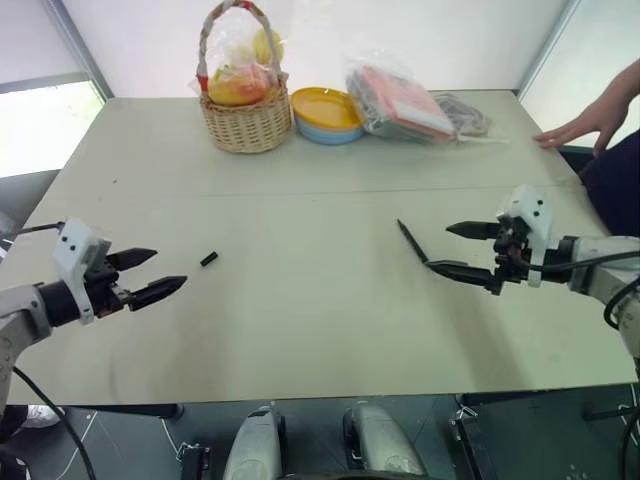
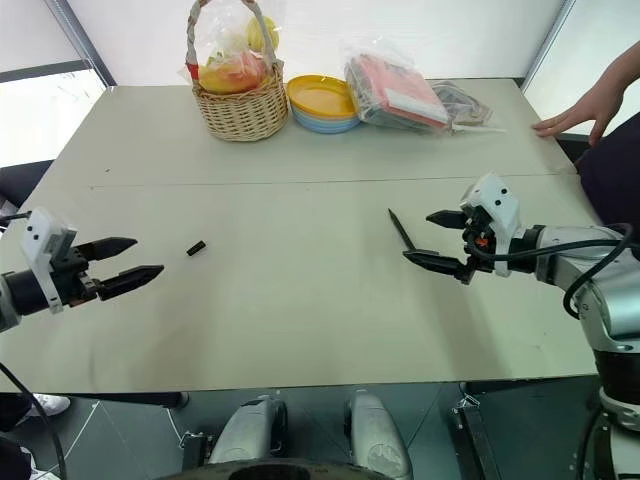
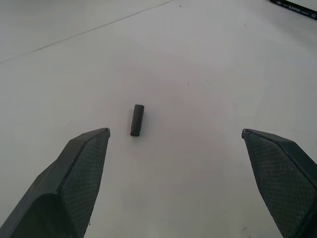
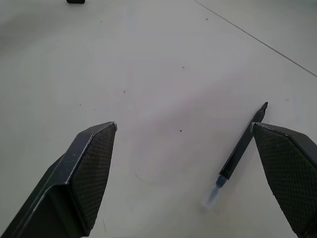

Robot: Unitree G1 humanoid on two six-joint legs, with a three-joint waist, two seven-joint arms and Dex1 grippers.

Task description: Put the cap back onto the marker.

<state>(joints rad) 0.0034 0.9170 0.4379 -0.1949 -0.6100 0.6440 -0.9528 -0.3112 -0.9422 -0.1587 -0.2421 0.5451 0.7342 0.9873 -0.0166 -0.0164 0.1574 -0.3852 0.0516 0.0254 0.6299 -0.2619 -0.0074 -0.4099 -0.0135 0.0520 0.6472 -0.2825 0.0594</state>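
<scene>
The left gripper (image 1: 158,272) hangs over the table (image 1: 300,320) near its left edge, fingers spread wide and empty. The right gripper (image 1: 452,249) hovers at the right side, also wide open and holding nothing; its lower finger tip sits just beside the near end of the marker (image 1: 411,241).

One cap (image 1: 208,259) lies flat on the table a little ahead of the left gripper, apart from it. One marker lies right of the middle, well apart from the cap.

In the left wrist view the cap (image 3: 137,119) shows as a short, dark, plain cylinder lying on its side between the two fingers (image 3: 79,173) and a bit beyond their tips. The right wrist view shows the marker (image 4: 241,148) as a slim black stick with one pointed end; its other end is pale and bluish. One finger (image 4: 290,173) covers part of its barrel there.

The head views add the far side of the table: one wicker basket (image 1: 247,122) holding wrapped fruit, one stack of plates (image 1: 326,112) with a yellow one on top, and one clear bag (image 1: 405,103) of flat items. A person's hand (image 1: 585,122) rests on the far right corner.
</scene>
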